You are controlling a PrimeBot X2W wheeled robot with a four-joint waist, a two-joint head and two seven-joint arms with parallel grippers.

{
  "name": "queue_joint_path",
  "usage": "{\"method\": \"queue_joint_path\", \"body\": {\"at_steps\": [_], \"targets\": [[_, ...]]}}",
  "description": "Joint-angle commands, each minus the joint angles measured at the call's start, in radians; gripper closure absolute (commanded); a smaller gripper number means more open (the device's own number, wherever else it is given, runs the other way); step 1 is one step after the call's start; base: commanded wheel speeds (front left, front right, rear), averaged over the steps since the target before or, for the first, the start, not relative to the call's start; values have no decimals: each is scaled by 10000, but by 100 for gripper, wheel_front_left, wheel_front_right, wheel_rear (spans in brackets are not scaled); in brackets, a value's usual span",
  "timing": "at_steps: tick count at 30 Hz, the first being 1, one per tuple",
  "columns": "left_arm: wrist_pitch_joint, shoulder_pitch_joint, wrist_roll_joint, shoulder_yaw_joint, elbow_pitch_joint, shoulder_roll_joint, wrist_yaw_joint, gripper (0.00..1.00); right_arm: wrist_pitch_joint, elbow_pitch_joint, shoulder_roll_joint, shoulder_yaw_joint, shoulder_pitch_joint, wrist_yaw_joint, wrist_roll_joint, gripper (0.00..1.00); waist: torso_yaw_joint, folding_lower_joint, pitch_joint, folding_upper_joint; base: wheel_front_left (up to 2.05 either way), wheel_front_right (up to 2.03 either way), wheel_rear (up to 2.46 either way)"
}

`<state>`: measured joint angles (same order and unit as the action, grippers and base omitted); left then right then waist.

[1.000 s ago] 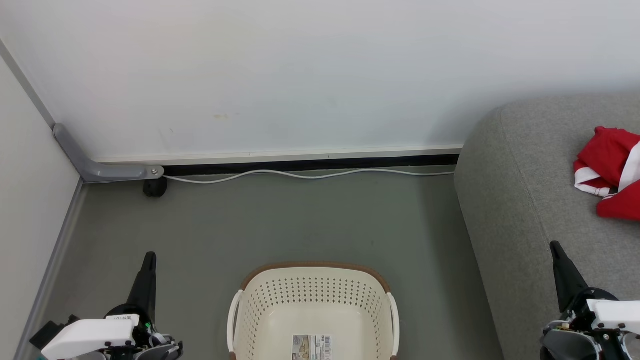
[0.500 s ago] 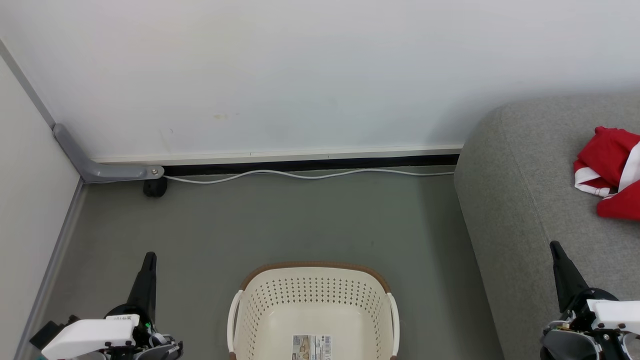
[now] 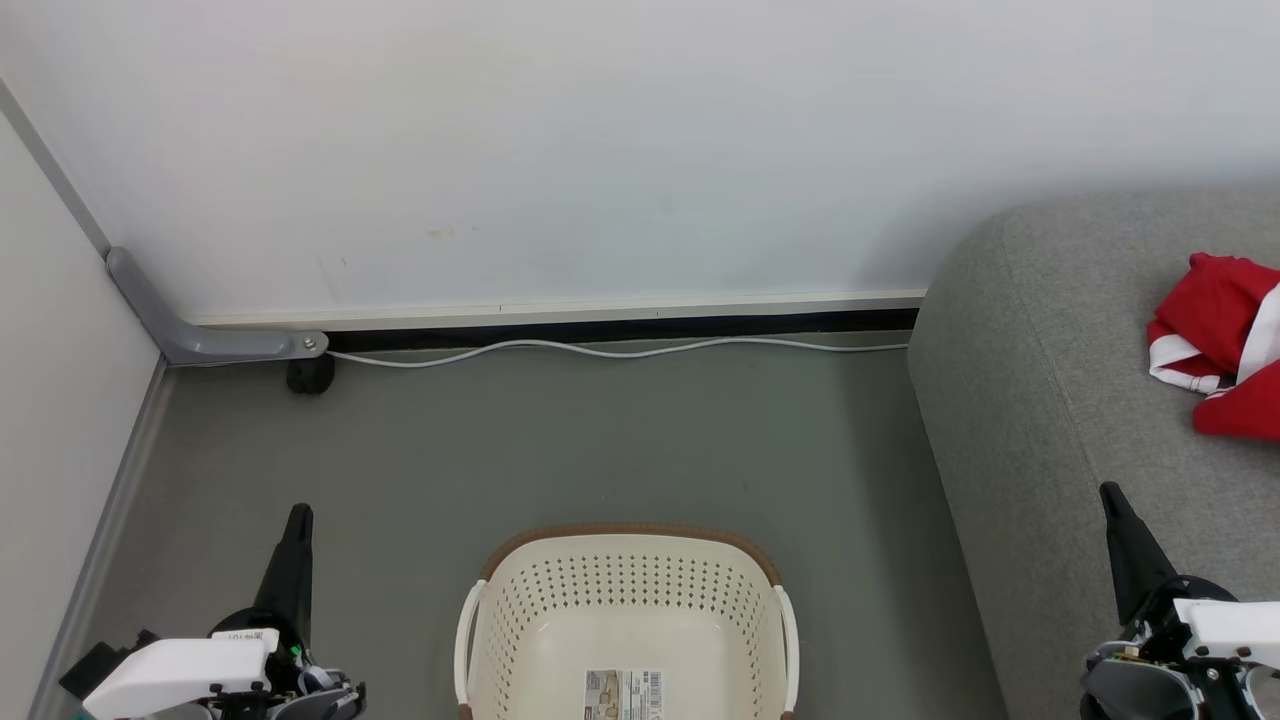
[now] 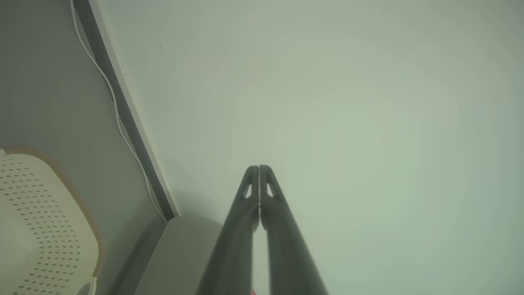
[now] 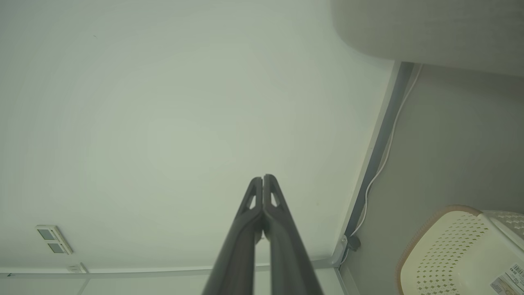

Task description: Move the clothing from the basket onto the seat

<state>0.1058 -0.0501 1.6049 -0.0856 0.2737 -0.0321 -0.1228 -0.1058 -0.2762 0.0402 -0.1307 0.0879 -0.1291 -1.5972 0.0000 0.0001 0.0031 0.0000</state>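
Observation:
The red clothing (image 3: 1225, 350) with white trim lies bunched on the grey seat (image 3: 1040, 400) at the right edge of the head view. On the floor at bottom centre stands the cream basket (image 3: 627, 615), holding nothing but the barcode sticker (image 3: 623, 693) on its floor. My left gripper (image 3: 298, 518) is shut at the lower left, left of the basket and apart from it. My right gripper (image 3: 1110, 496) is shut at the lower right, over the seat's front. In the wrist views both pairs of fingertips (image 4: 258, 169) (image 5: 262, 178) touch, holding nothing.
A white wall fills the back, with a dark skirting gap and a white cable (image 3: 620, 350) along the floor. A grey bracket (image 3: 215, 340) and black foot (image 3: 309, 375) sit in the left corner. Grey floor lies between basket and wall.

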Motion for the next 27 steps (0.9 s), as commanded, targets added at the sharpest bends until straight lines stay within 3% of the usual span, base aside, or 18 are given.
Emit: {"method": "queue_joint_path", "body": {"at_steps": [1,27], "targets": [[74,-579,39,-280,-286,-181,-79,100,-74,315,100,169,201,-16,-115,100,0,-1,0,0,0,0,0],[73,-579,39,-280,-286,-181,-79,100,-74,315,100,170,200,-16,-115,100,0,-1,0,0,0,0,0]]}}
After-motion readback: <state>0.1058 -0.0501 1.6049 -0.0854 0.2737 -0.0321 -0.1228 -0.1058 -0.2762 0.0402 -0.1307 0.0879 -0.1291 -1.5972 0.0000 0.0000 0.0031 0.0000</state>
